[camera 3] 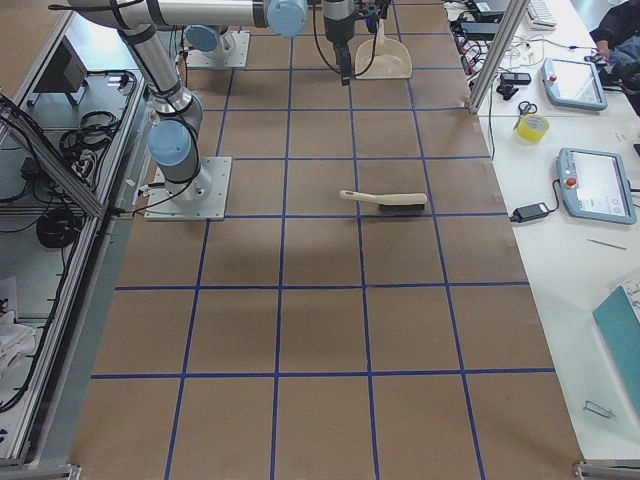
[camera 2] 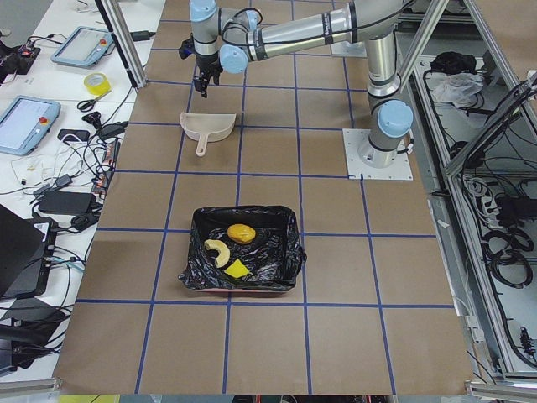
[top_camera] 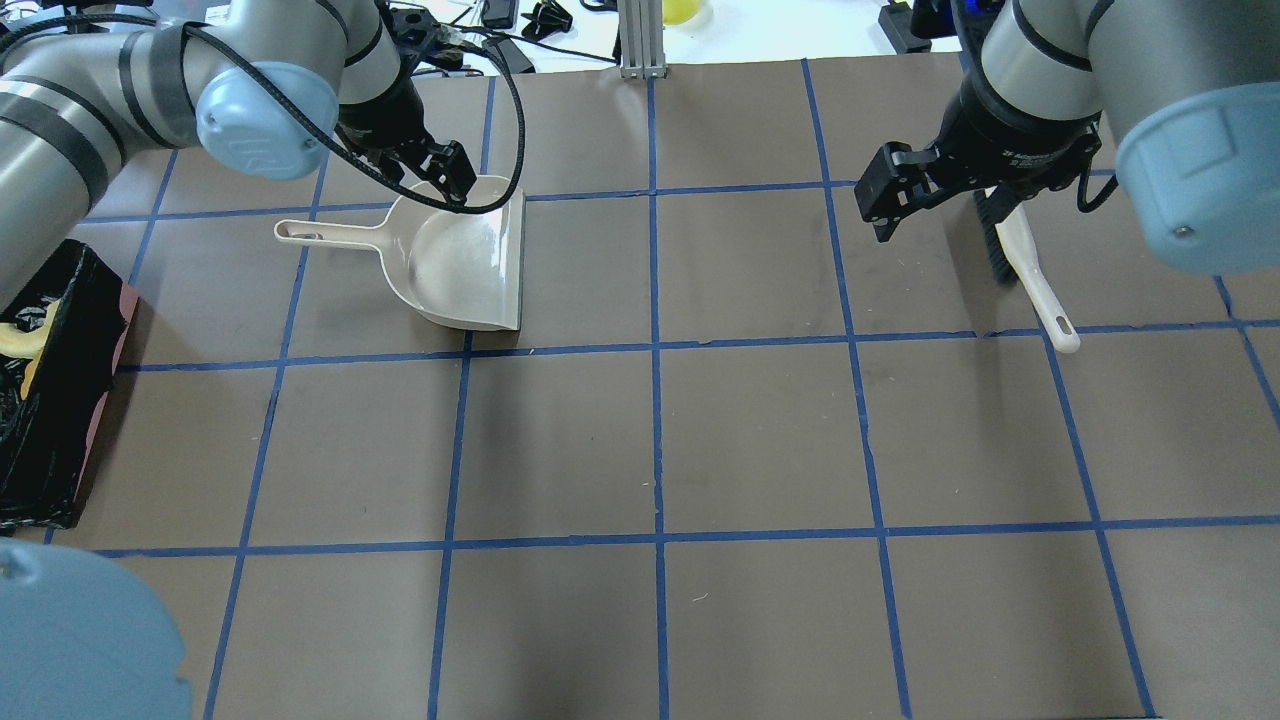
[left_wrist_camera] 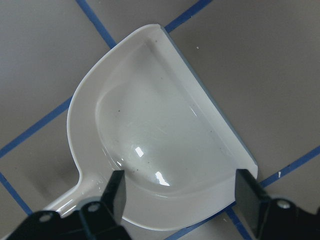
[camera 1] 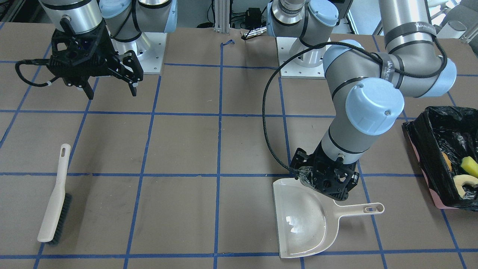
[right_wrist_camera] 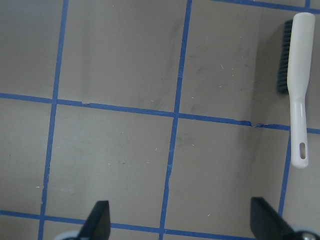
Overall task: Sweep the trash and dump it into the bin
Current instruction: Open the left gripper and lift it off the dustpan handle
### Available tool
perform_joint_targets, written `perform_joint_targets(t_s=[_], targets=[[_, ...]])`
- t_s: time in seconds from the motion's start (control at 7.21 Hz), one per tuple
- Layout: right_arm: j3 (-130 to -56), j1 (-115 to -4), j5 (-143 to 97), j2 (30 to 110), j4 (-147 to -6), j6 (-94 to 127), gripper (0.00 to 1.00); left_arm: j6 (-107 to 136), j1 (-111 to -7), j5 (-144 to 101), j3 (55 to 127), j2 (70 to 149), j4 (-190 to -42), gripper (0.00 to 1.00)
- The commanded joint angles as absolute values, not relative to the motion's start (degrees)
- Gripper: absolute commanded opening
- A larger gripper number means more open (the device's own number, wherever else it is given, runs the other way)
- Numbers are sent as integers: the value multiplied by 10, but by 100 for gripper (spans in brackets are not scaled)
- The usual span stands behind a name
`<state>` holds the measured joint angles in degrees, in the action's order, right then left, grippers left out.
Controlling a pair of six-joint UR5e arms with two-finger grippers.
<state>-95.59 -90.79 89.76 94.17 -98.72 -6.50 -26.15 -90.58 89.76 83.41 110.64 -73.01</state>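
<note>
dustpan (camera 1: 306, 220) lying free on table; trash (camera 1: 468, 166) in bin (camera 1: 414, 130).
left gripper (left_wrist_camera: 182, 195) and right gripper (right_wrist_camera: 182, 220) jaws being held apart; straight lift-off being advised.

This is a robot lab. 2 robot arms (camera 1: 364, 108) are bolted to a big bench (top_camera: 760, 440) marked with blue tape lines (top_camera: 655, 350). Beside it sit control tablets (camera 3: 598, 185), tangled cables (camera 2: 63, 180), a tape roll (camera 2: 97, 83) and metal frame posts (camera 3: 495, 50)

Bin (camera 2: 284, 252): rectangular, pink, lined with crinkled glossy black bag, upright on worktop. Inside bin: amber-orange glossy lump (camera 2: 241, 232) toward one end, pale cream crescent slice (camera 2: 218, 251) just beside it, yellow wedge (camera 2: 237, 269) near crescent, toward opposite end.
</note>
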Motion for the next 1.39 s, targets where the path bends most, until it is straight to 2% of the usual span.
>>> perform_joint_targets(t_s=[0.0, 0.56, 1.25], targets=[[-956, -908, 897, 941, -987, -65, 100, -237, -903, 901, 830, 1057, -806, 88], [-956, -908, 898, 941, -987, -65, 100, -166, -903, 904, 831, 976, -903, 89], [-957, -903, 900, 940, -985, -98, 100, -91, -903, 903, 840, 963, -907, 98]])
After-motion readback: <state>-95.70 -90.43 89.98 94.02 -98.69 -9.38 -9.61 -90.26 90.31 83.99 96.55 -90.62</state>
